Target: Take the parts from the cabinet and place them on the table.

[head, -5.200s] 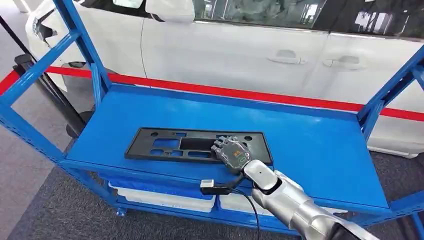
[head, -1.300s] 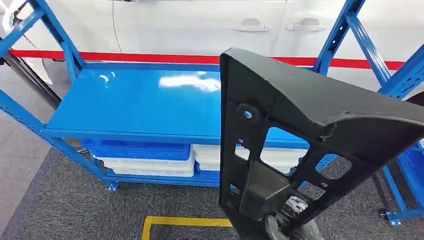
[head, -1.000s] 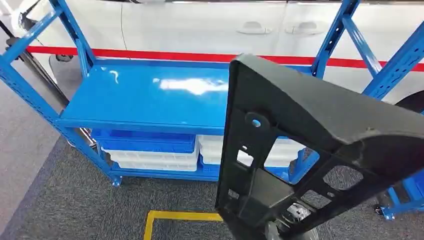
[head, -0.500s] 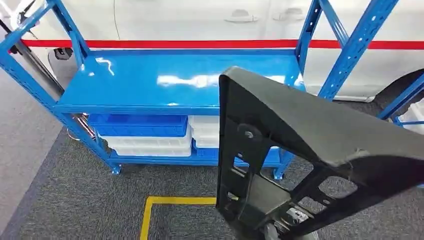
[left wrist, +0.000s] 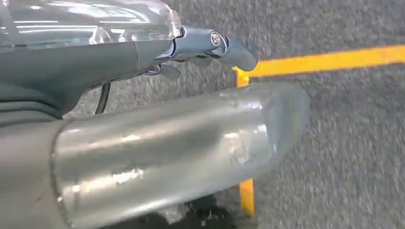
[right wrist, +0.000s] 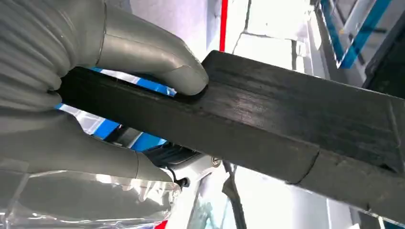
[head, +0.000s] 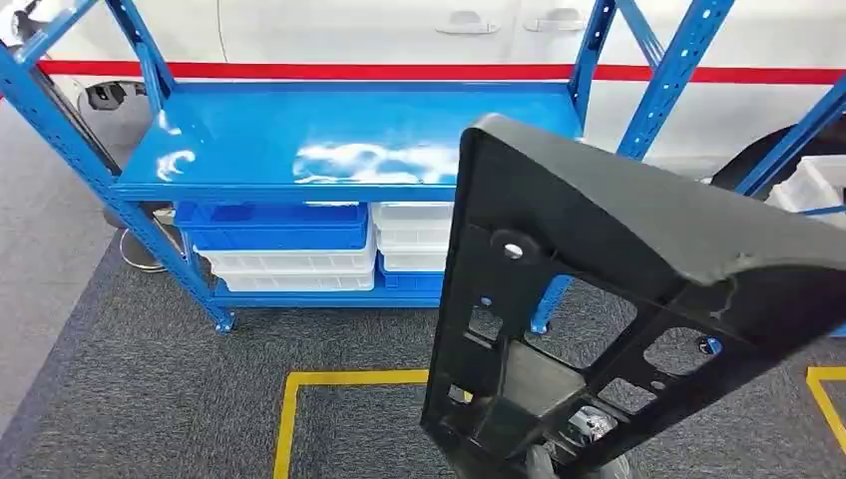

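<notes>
A long black plastic part (head: 619,230) with several cut-outs stands tilted close in front of the head camera, hiding the lower right of the scene. My right hand (right wrist: 81,100) grips its edge, the thumb (right wrist: 162,62) pressing on one face of the part (right wrist: 296,124) and the fingers under it. Through a cut-out near the bottom of the head view a bit of silver wrist (head: 591,427) shows. The blue cabinet's top shelf (head: 329,140) is bare. My left hand (left wrist: 210,45) hangs over the carpet and holds nothing, its fingers loosely apart.
Blue (head: 279,235) and white bins (head: 414,235) fill the cabinet's lower shelf. A white car (head: 379,30) with a red stripe stands behind. A second blue rack (head: 798,130) with a white bin (head: 813,185) is at the right. Yellow tape (head: 289,419) marks the grey carpet.
The camera has moved: the cabinet now lies farther off and more to the left, and more carpet and yellow tape show. The black part stays in my right hand.
</notes>
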